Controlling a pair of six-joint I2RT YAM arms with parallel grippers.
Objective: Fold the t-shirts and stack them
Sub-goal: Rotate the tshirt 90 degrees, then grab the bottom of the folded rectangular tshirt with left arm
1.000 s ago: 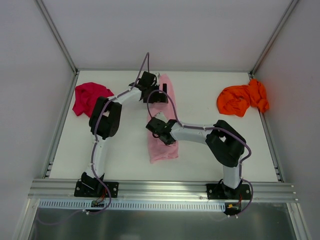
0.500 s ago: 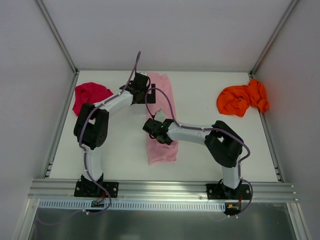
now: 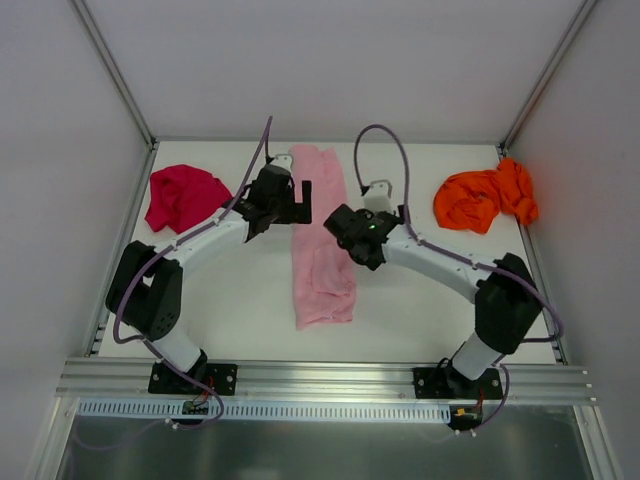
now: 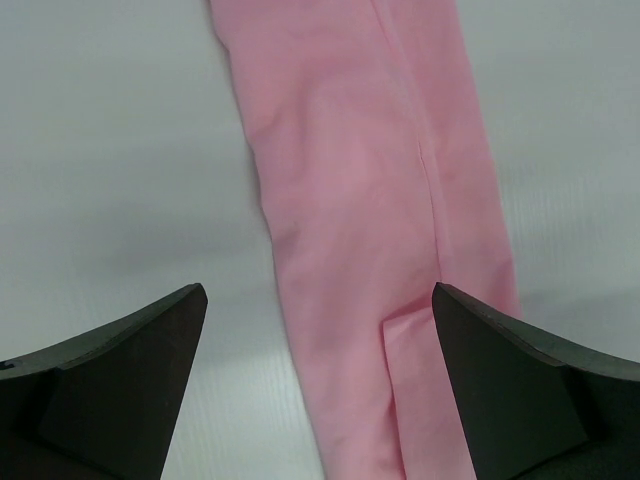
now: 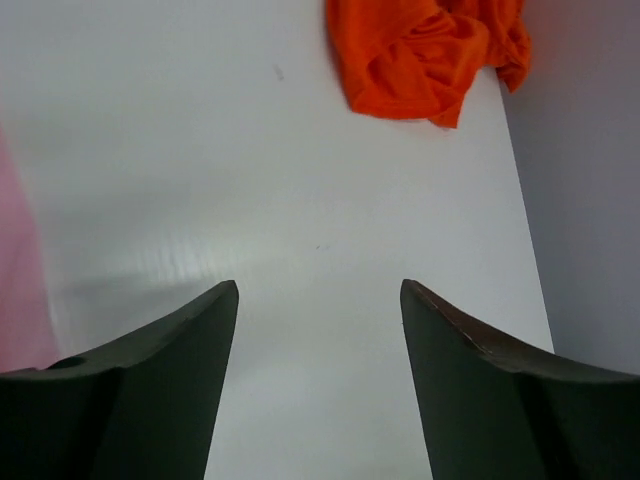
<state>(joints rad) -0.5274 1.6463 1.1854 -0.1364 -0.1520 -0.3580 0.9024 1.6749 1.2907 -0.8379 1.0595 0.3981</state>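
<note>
The white tabletop (image 3: 420, 300) carries all three garments, well apart from one another.

The light pink t-shirt (image 3: 322, 250) lies at the centre as a long narrow strip running from the far edge toward the arm bases. A lengthwise fold line and a small overlapping flap show in the left wrist view. The orange t-shirt (image 3: 485, 197) lies crumpled at the far right, against the side wall. The magenta-red t-shirt (image 3: 182, 196) lies crumpled at the far left.

The left end effector (image 4: 318, 300) is over the far part of the pink strip. Its jaws are spread wide and hold nothing. The right end effector (image 5: 318, 285) is just beside the strip's right edge, over bare tabletop. Its jaws are likewise apart and empty.

Handling, as judged: the cloth is light, soft and limp, with no stiffness. It will probably sag between grasp points and slide on the smooth surface. Take hold at the two corners of one short end, pinching all layers together, then carry that end over the other.
</note>
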